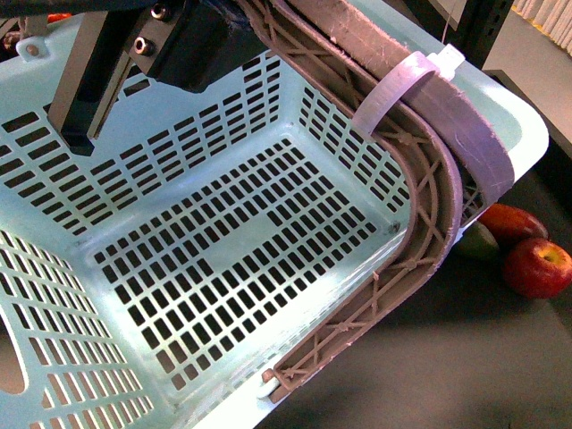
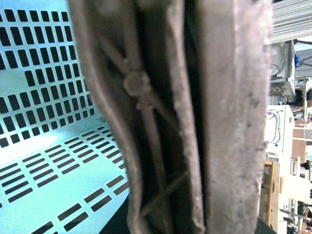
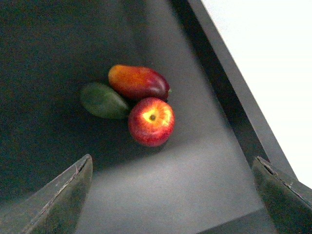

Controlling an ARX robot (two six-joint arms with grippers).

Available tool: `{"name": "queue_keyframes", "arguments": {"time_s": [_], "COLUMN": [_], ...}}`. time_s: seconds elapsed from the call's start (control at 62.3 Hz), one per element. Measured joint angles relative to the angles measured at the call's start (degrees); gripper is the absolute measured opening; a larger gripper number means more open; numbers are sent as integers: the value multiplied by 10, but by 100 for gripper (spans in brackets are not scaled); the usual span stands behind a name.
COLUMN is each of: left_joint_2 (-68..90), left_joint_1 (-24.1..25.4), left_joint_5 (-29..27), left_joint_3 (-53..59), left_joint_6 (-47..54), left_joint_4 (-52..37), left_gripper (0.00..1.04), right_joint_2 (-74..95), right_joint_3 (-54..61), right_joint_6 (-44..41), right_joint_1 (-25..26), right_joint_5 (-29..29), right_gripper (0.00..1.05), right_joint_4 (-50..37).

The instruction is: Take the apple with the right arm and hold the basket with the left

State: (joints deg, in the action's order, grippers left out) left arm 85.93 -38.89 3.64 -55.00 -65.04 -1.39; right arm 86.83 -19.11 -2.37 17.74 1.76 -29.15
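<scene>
Apple (image 3: 151, 121) noted on dark table (image 3: 204, 195), stem dimple up, touching the red-orange fruit (image 3: 139, 82) and just beside the green fruit (image 3: 104, 100). Right gripper (image 3: 171, 163) is poised above, fingers spread wide, nothing between them. Risk judged: a neighbouring fruit could be caught, or the apple knocked rolling, if the descent is off-centre, since the three lie packed together. Basket (image 1: 523, 121) is seen tilted, its handle (image 1: 429, 206) running up to the left gripper (image 1: 170, 45). Left jaws are hidden, so the grip cannot be told. Left wrist view is filled by blurred handle.
</scene>
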Motion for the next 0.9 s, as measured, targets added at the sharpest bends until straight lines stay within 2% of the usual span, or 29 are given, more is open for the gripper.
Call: {"name": "queue_keyframes", "arguments": {"time_s": [0.128,0.418,0.899], "left_joint_2": [0,0,0], "left_joint_1": [0,0,0], "left_joint_5": [0,0,0], "left_joint_3": [0,0,0], "left_joint_6": [0,0,0], "left_joint_4": [0,0,0], "left_gripper": [16,16,16], "right_joint_2": [143,380,492], "right_joint_3": [-56,-191,-339], "right_joint_6": [-19,-23,17], "right_joint_1": [-9,-20,-40], "right_joint_5": [6,39,47], "right_gripper": [96,96,96], "right_joint_4": [-46,-53,6]}}
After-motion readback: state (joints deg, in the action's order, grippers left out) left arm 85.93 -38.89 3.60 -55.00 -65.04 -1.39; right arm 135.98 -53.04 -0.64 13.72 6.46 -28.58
